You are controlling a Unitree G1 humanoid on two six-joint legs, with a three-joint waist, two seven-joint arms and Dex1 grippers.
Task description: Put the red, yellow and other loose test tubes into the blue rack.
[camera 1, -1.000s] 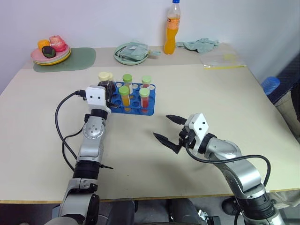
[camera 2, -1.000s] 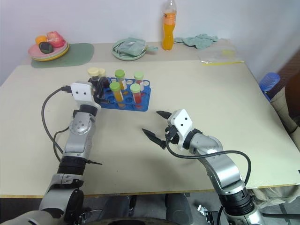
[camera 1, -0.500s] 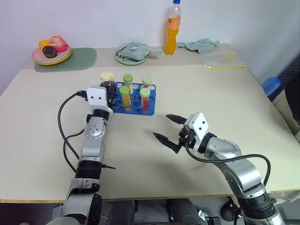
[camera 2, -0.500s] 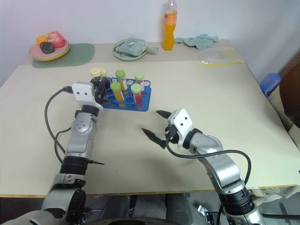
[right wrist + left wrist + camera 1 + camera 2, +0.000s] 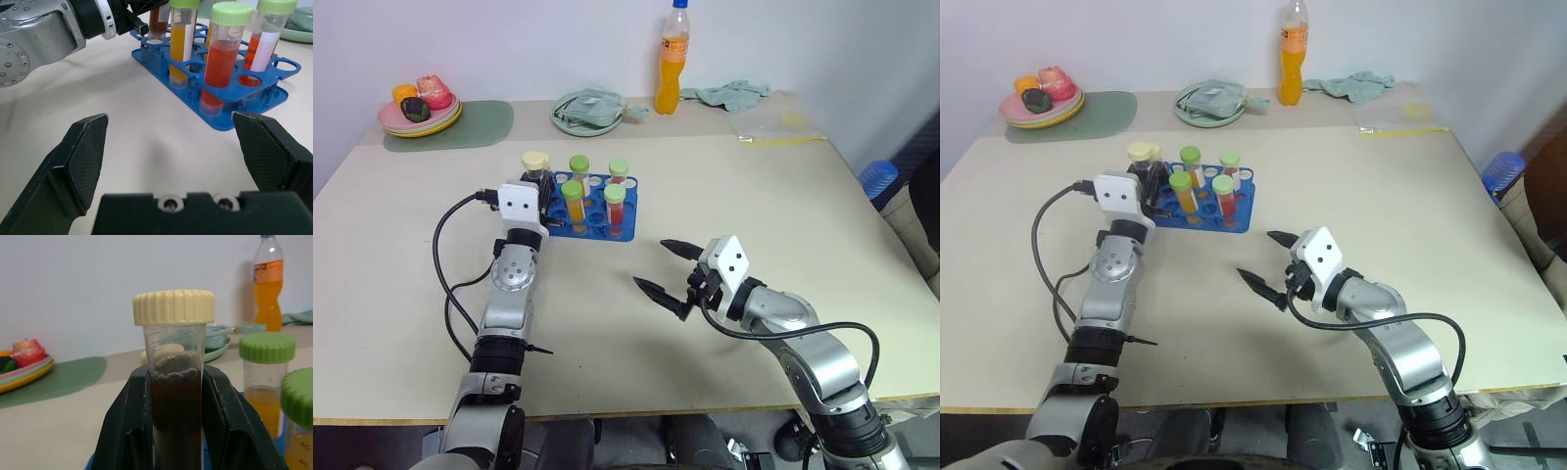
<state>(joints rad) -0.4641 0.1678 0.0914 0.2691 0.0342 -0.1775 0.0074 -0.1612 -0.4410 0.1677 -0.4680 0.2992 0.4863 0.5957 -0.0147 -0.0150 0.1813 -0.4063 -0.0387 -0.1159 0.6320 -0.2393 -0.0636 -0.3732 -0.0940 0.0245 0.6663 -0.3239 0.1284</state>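
A dark maroon test tube [image 5: 176, 421] with a cream cap is clamped upright between the closed fingers of the left gripper [image 5: 540, 188], left of centre in the head views, at the left end of the blue rack [image 5: 631, 209]. Four green-capped tubes, two yellow-orange [image 5: 573, 204] and two red [image 5: 615, 208], are seen standing in the rack. The right gripper [image 5: 662, 266] is held with fingers spread wide and empty, below centre, above the table [image 5: 754, 196].
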